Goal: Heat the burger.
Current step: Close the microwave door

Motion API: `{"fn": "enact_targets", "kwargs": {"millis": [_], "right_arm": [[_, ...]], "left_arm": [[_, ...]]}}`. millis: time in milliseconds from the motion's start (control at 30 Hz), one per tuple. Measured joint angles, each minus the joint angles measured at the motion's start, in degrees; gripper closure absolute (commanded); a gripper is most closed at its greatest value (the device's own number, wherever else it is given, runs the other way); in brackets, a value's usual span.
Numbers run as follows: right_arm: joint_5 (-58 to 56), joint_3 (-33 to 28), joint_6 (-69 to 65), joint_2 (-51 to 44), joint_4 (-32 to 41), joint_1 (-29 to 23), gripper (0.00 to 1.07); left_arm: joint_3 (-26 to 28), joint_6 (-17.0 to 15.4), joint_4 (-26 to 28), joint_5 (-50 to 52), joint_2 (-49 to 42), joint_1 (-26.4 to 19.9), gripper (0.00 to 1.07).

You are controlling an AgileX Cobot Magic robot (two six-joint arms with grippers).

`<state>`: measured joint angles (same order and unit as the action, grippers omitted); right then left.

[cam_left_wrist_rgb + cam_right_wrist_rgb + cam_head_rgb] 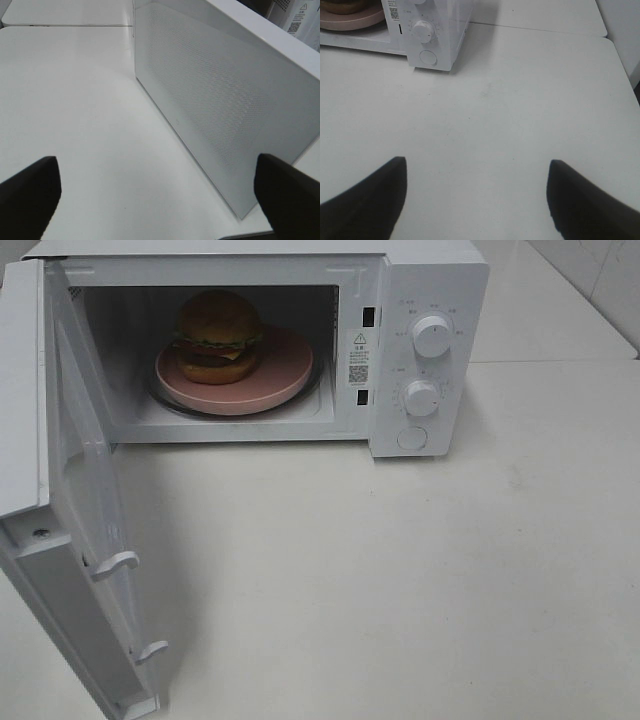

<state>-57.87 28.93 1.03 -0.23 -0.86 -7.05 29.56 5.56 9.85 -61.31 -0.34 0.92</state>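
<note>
The burger [218,335], golden bun over lettuce, tomato, cheese and patty, sits on a round pink plate [285,370] inside the white microwave [430,280]. Its door [80,500] hangs wide open at the left. Neither gripper shows in the high view. In the left wrist view my left gripper [157,192] is open, empty, facing the outer face of the open door [220,100]. In the right wrist view my right gripper [477,197] is open and empty over the table, well in front of the microwave's control panel [427,37]; an edge of the plate [350,20] and burger [340,6] shows.
Two white knobs [431,335] [421,397] and a round button [411,438] are on the microwave's right panel. The white table [400,580] stretches in front. Door latches [115,563] stick out of the door's inner edge.
</note>
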Motion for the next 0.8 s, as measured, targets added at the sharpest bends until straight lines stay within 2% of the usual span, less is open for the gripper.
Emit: {"fn": "enact_targets", "kwargs": {"millis": [800], "right_arm": [[0.00, 0.00, 0.00, 0.00, 0.11, 0.00, 0.33]], "left_arm": [[0.00, 0.00, 0.00, 0.00, 0.00, 0.00, 0.09]]}}
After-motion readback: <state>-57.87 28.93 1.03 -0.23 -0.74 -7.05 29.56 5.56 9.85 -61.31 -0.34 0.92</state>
